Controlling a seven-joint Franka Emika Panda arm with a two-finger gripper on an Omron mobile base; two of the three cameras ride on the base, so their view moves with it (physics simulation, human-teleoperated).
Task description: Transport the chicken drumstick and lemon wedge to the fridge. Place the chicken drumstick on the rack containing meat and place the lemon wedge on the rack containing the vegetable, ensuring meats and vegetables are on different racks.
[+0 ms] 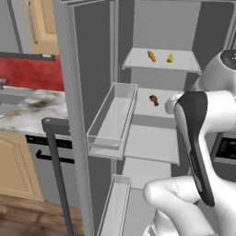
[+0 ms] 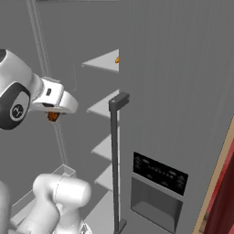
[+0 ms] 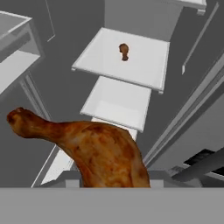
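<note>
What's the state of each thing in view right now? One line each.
Fridge door: open.
Drumstick: held in the gripper, off the racks.
Meat piece: lying on the middle rack.
Carrot: lying on the top rack.
Lemon wedge: on the top rack, apart from the carrot.

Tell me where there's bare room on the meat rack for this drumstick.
The meat rack is bare except for one small meat piece near its back centre. Free patches lie along the front edge and both sides. The rack below is bare too.
</note>
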